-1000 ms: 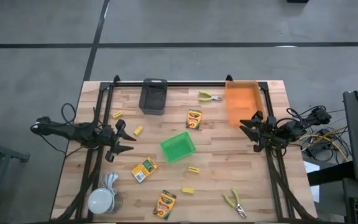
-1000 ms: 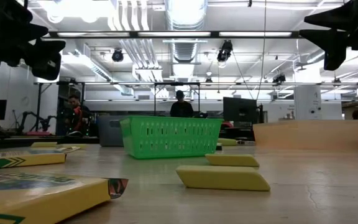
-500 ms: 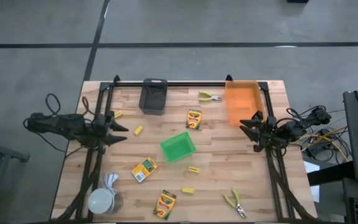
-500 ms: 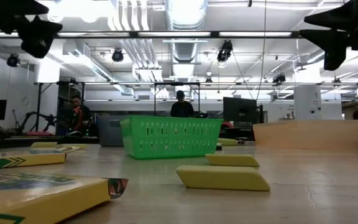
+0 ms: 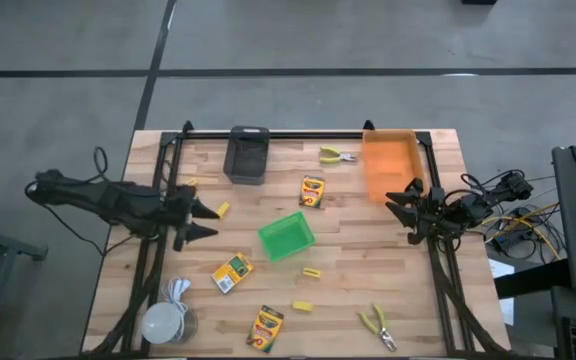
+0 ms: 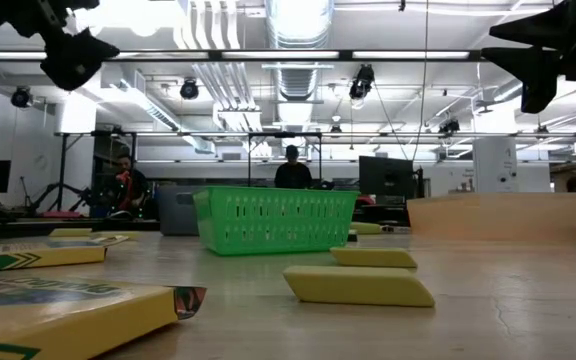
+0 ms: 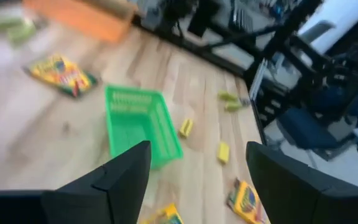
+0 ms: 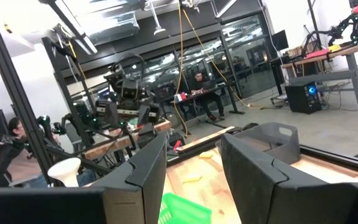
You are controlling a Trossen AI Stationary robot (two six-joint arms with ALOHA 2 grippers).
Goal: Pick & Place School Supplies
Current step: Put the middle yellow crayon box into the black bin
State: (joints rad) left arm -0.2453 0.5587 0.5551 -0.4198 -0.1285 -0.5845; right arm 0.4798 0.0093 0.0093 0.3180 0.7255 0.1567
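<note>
Crayon boxes (image 5: 312,191) (image 5: 232,273) (image 5: 265,328), small yellow blocks (image 5: 222,210) (image 5: 311,272) (image 5: 302,306) and two yellow-handled pliers (image 5: 337,155) (image 5: 378,325) lie flat and scattered on the wooden table. My left gripper (image 5: 204,221) hangs open above the table's left part, near a yellow block and left of the green bin (image 5: 286,237). Its wrist view looks past the open fingers (image 7: 126,177) at the green bin (image 7: 138,124). My right gripper (image 5: 399,204) waits open in the air by the orange bin (image 5: 389,165). Neither holds anything.
A grey bin (image 5: 247,154) stands at the far edge, the orange bin at the far right, the green bin mid-table. A white round object (image 5: 164,322) sits at the near left corner. Black frame rails (image 5: 268,134) run along the far edge and sides. People sit in the room behind (image 6: 291,170).
My left gripper has risen, drawn back toward the table's left edge while turning, then swung out again toward the green bin, ending close to where it began but higher. The right arm and all the objects have kept still.
</note>
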